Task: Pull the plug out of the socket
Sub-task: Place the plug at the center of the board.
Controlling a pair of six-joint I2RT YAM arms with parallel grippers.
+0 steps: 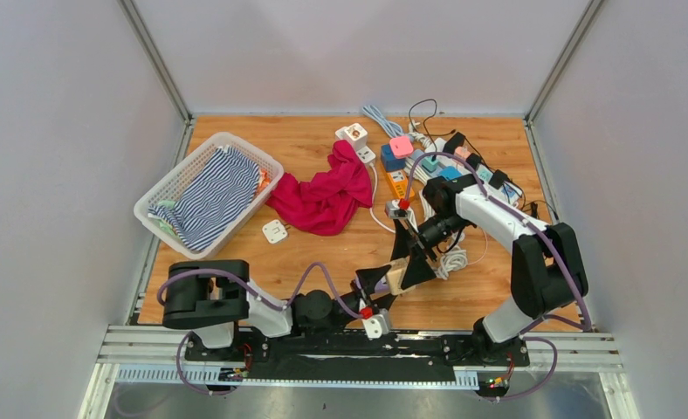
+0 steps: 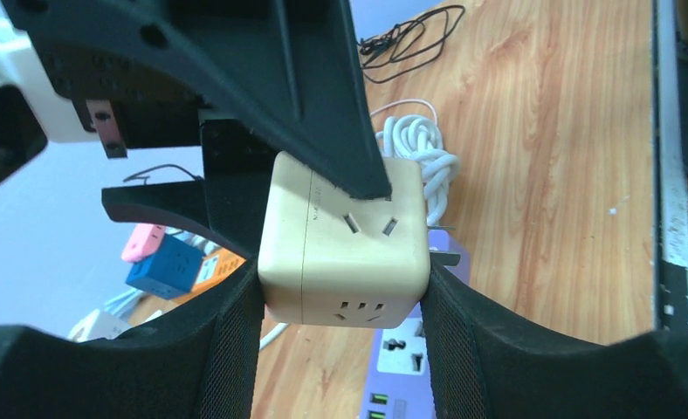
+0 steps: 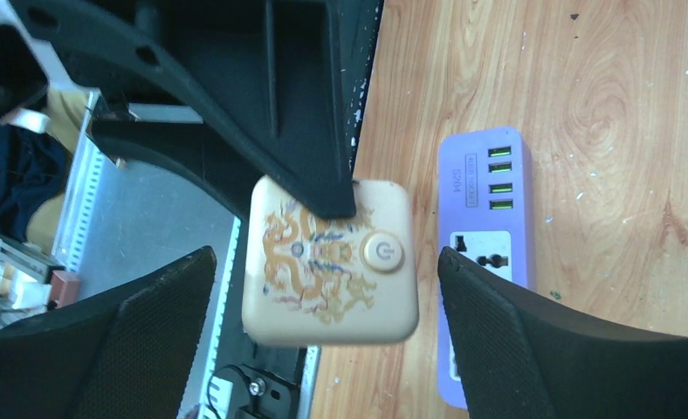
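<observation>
The left gripper [image 2: 340, 292] is pressed onto a cream cube socket [image 2: 323, 236], its meshed black pads [image 2: 227, 349] flat against two opposite sides at the centre of the left wrist view. In the top view the cube sits low and centre in the frame, apparently held clear of the wooden worktop [image 2: 541, 175]. The right gripper [image 3: 325, 262] is spread wide, straddling the cube with a gap on each side of it in its own view, though one finger passes in front of the cube in the left wrist view.

The cube looks like hard, smooth, glossy plastic with rounded edges: probably light, rigid and rather slippery, so the flat faces are the best hold. One face bears a printed dragon and a round power button; others carry slotted outlets. I cannot make out a plug in any visible face.

Behind the cube lies a white coiled cable [image 2: 415, 144], soft and springy. Below lies a matte purple power strip [image 3: 485, 262].
</observation>
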